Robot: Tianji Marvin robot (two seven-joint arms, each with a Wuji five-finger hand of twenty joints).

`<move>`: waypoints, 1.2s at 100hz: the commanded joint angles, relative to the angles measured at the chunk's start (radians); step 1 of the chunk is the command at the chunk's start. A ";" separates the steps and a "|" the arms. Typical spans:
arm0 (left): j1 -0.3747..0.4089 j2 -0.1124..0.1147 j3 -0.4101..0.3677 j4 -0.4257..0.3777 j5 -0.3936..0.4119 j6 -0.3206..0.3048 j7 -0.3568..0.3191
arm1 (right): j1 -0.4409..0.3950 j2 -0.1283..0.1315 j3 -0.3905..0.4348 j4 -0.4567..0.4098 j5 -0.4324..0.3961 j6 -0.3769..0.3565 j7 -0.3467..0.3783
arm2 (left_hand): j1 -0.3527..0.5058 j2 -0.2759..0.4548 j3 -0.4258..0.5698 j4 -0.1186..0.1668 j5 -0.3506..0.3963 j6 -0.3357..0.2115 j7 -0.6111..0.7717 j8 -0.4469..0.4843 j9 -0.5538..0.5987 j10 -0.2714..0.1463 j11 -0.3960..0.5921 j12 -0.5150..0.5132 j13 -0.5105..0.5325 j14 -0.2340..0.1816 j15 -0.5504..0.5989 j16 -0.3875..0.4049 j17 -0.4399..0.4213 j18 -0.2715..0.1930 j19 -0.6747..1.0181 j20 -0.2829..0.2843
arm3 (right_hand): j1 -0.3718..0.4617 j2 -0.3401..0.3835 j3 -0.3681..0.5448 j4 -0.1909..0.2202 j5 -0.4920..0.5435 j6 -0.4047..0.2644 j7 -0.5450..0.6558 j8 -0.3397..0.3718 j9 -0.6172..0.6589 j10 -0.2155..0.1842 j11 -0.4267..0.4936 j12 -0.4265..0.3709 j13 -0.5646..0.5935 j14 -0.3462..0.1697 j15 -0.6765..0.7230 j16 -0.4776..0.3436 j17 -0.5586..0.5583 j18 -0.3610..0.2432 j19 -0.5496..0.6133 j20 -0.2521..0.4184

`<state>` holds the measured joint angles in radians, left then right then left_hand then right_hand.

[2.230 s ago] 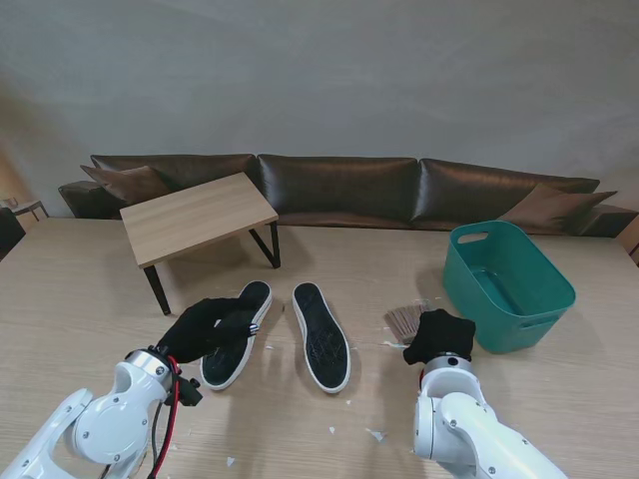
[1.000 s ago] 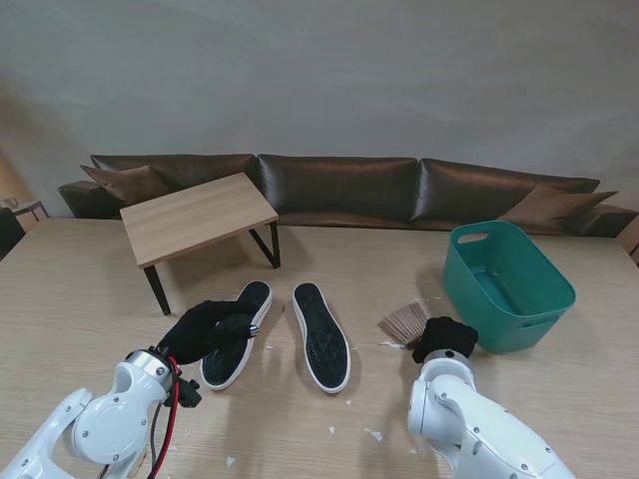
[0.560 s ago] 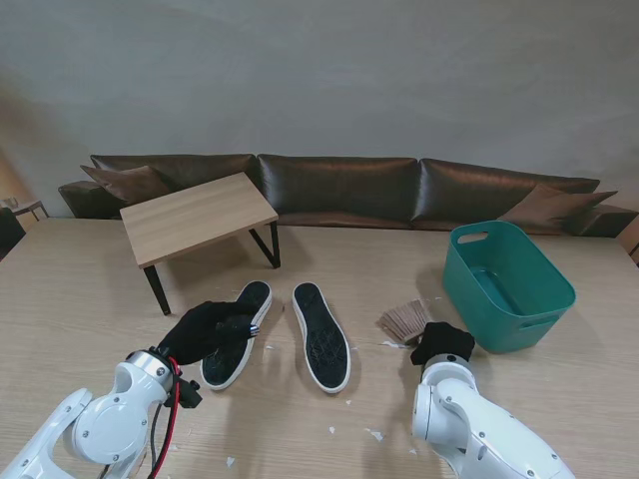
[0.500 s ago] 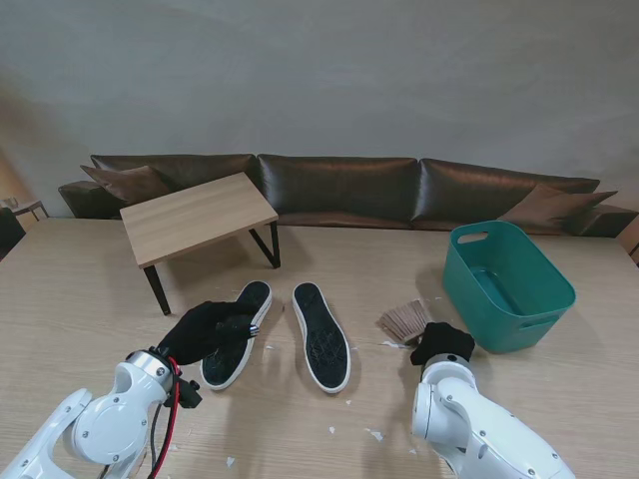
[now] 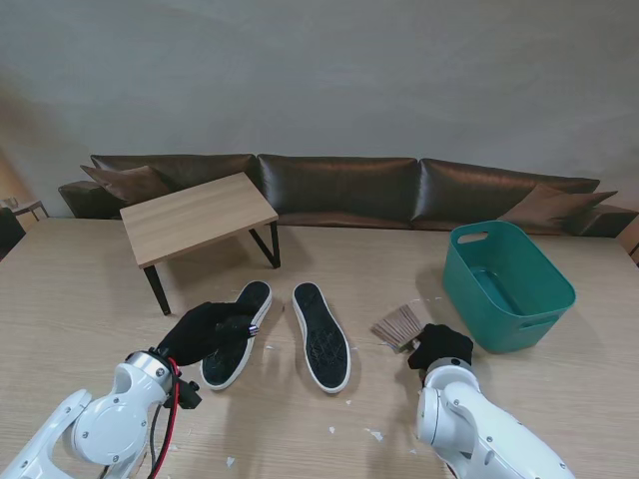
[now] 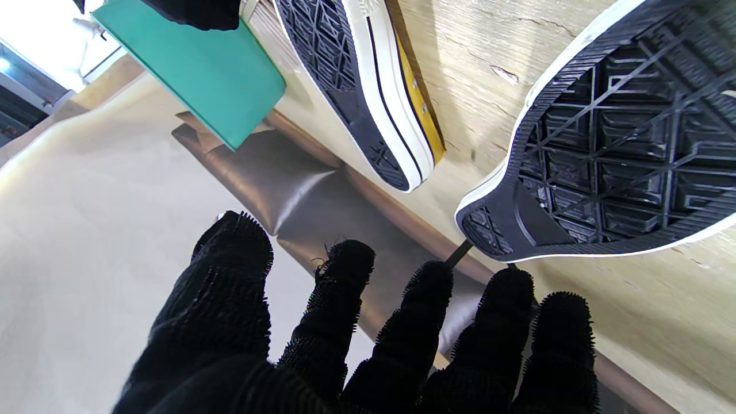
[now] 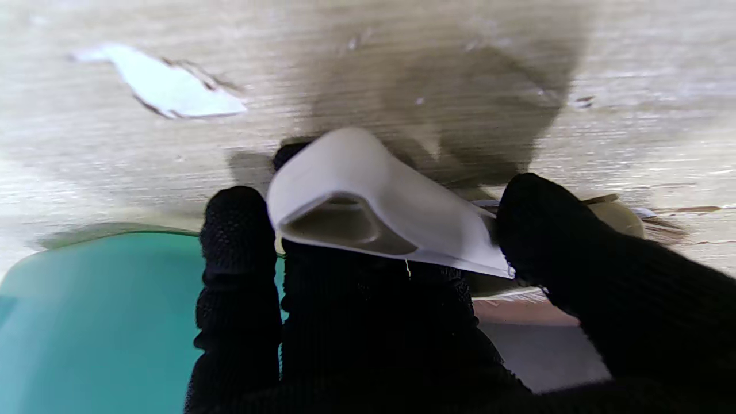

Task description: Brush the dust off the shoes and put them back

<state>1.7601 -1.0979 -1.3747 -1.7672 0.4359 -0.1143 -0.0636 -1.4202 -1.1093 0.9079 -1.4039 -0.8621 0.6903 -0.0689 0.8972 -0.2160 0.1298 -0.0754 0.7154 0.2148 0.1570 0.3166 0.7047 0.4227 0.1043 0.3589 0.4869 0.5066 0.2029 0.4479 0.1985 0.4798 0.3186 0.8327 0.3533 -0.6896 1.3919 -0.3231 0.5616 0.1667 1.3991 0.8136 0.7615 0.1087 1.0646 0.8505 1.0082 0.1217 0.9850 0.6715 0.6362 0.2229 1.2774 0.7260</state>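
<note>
The right hand's [image 5: 440, 345] black-gloved fingers [image 7: 238, 241] are curled around the white plastic handle of a brush [image 7: 374, 215], thumb on one side and the other fingers on the other, so the handle is pinched between them. The brush's tan bristles [image 5: 398, 324] stick out from the hand toward the shoes and lie on or just above the light wooden bench [image 5: 80, 299]; which one cannot be told. Just beside that hand, on its right, stands the teal plastic tub [image 5: 509, 284].

The left hand's [image 5: 205, 330] fingers [image 6: 339, 310] are stretched out and slightly apart, holding nothing. From the stand they hover over the heel end of the left yellow canvas shoe with a black, white-edged sole [image 5: 237, 334], which lies sole up; whether they touch it is unclear. The right yellow shoe with a black, white-edged sole [image 5: 320, 335] lies just beside it, also sole up, the two apart and roughly parallel.

Small white scraps [image 5: 374, 435] dot the bench nearer to me. Farther from me stands a small low wooden table with black legs [image 5: 198, 217], and beyond it a dark brown leather sofa [image 5: 339, 188] along the wall.
</note>
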 commanded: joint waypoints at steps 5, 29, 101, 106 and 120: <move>0.004 -0.001 -0.001 -0.007 -0.002 0.005 -0.021 | -0.014 0.008 -0.005 -0.023 -0.025 -0.013 0.044 | 0.031 0.041 -0.034 0.037 0.010 0.004 0.003 0.006 0.003 -0.002 0.001 0.001 -0.021 -0.003 -0.003 0.009 -0.001 -0.029 -0.030 0.002 | 0.046 0.050 0.001 0.004 -0.025 -0.007 0.090 0.044 -0.045 -0.049 -0.099 -0.072 -0.034 0.014 -0.048 -0.026 -0.224 0.033 -0.035 -0.005; 0.005 -0.001 -0.004 -0.009 -0.001 0.007 -0.023 | -0.006 0.022 -0.009 -0.046 -0.041 -0.021 0.109 | 0.035 0.045 -0.044 0.039 0.011 0.004 0.003 0.006 0.003 -0.002 0.001 0.001 -0.020 -0.002 -0.002 0.009 0.001 -0.027 -0.028 0.002 | 0.094 0.231 -0.192 -0.041 -0.144 0.000 0.097 0.079 -0.026 -0.026 -0.096 -0.144 0.054 -0.001 -0.113 -0.061 -0.130 0.048 -0.056 -0.036; 0.002 0.005 -0.002 -0.011 0.013 0.025 -0.048 | 0.019 0.000 -0.019 -0.024 0.044 -0.001 0.069 | 0.044 0.055 -0.066 0.042 0.013 0.016 0.003 0.006 -0.001 -0.003 0.000 0.001 -0.021 -0.003 -0.003 0.009 -0.001 -0.031 -0.029 0.002 | 0.101 0.122 -0.077 -0.065 0.169 -0.004 -0.073 -0.009 0.561 -0.131 0.076 -0.049 0.310 -0.189 0.604 0.203 0.421 0.095 0.216 -0.050; 0.002 0.006 -0.002 -0.011 0.014 0.028 -0.051 | 0.022 -0.002 -0.020 -0.014 0.043 -0.013 0.057 | 0.045 0.056 -0.067 0.042 0.013 0.018 0.003 0.006 0.000 -0.004 0.001 0.001 -0.022 -0.004 -0.003 0.009 -0.002 -0.030 -0.029 0.002 | 0.074 0.215 -0.142 -0.045 0.223 -0.020 -0.117 -0.027 0.569 -0.123 0.063 -0.033 0.309 -0.179 0.605 0.202 0.418 0.099 0.216 -0.046; 0.001 0.007 0.000 -0.012 0.017 0.034 -0.057 | 0.031 0.010 -0.031 -0.010 0.004 -0.035 0.084 | 0.047 0.056 -0.072 0.043 0.014 0.021 0.003 0.006 -0.001 -0.003 0.000 0.000 -0.021 -0.007 -0.002 0.009 -0.002 -0.030 -0.029 0.003 | 0.035 0.259 -0.210 -0.010 0.244 -0.086 -0.191 -0.050 0.527 -0.144 0.039 0.000 0.311 -0.198 0.590 0.188 0.377 0.072 0.236 -0.033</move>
<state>1.7598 -1.0912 -1.3755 -1.7715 0.4512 -0.0854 -0.0984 -1.3934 -1.1057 0.8886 -1.4079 -0.8332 0.6602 -0.0374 0.9083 -0.2160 0.0891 -0.0754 0.7155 0.2270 0.1570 0.3167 0.7048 0.4227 0.1043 0.3589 0.4869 0.5066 0.2029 0.4479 0.1985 0.4794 0.3184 0.8327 0.4349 -0.4738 1.2195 -0.3694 0.7730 0.0814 1.2494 0.7991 1.2548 0.0127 1.0977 0.8191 1.3088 0.0107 1.5360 0.8572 0.6399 0.2750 1.4506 0.6724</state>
